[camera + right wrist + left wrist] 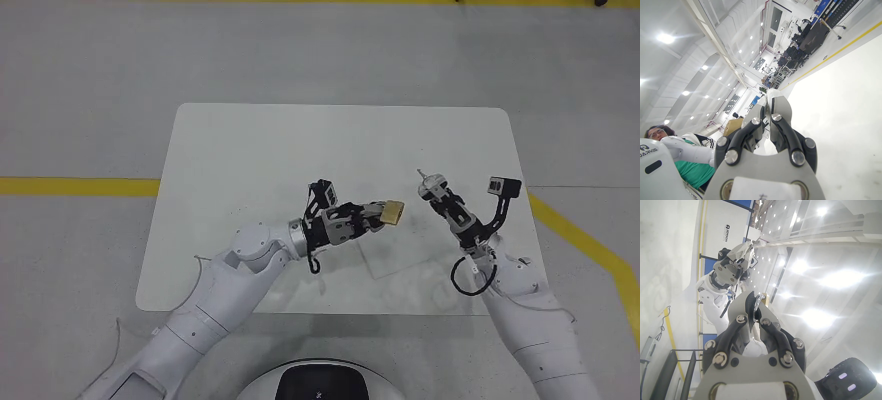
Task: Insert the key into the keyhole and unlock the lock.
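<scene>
A brass padlock point(395, 212) is held above the white table point(250, 150), near its middle. My left gripper point(378, 214) is shut on its silver shackle point(757, 302), and a sliver of the brass body point(764, 296) shows past the fingertips. To the lock's right, my right gripper point(432, 186) is shut on a small silver key point(421, 174), which points up and away. The key point(768, 106) shows edge-on between the right fingers point(780, 108). Lock and key are a short gap apart and do not touch. The right wrist view has the padlock point(732, 126) beyond its gripper point(770, 94).
The tabletop has nothing else on it. Yellow floor tape point(70, 186) runs past both sides of the table. A person in a green top point(693, 170) sits off the table, behind the robot arm.
</scene>
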`<act>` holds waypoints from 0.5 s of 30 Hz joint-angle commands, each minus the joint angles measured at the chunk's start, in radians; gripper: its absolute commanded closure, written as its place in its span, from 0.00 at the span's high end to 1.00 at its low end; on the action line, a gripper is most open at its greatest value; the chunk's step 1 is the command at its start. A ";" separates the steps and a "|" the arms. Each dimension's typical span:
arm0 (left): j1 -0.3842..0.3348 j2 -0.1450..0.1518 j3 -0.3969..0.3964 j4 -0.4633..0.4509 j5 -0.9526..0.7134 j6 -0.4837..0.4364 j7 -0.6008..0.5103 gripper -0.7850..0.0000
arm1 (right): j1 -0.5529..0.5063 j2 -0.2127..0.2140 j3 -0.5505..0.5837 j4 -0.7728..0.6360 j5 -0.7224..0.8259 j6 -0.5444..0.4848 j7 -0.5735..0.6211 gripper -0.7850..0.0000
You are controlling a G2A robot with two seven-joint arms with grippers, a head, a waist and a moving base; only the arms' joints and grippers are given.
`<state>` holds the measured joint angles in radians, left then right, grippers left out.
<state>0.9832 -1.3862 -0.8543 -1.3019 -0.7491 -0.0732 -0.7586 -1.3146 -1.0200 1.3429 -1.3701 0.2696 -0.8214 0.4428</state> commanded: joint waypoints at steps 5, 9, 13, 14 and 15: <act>-0.029 -0.009 0.016 0.040 0.097 -0.058 0.039 0.00 | -0.006 -0.001 0.000 -0.037 0.022 -0.006 0.036 0.00; -0.039 -0.013 0.021 0.049 0.134 -0.074 0.045 0.00 | -0.017 -0.001 0.005 -0.078 0.003 0.010 0.050 0.00; -0.051 -0.018 0.019 0.061 0.150 -0.083 0.045 0.00 | -0.022 -0.001 0.004 -0.115 -0.014 0.030 0.065 0.00; -0.054 -0.018 0.018 0.064 0.154 -0.085 0.045 0.00 | -0.024 -0.002 0.003 -0.124 -0.017 0.035 0.071 0.00; -0.057 -0.019 0.016 0.067 0.155 -0.086 0.046 0.00 | -0.026 -0.002 0.001 -0.135 -0.015 0.038 0.078 0.00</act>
<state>0.9286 -1.4049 -0.8364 -1.2375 -0.5954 -0.1579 -0.7130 -1.3387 -1.0216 1.3454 -1.4963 0.2533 -0.7863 0.5148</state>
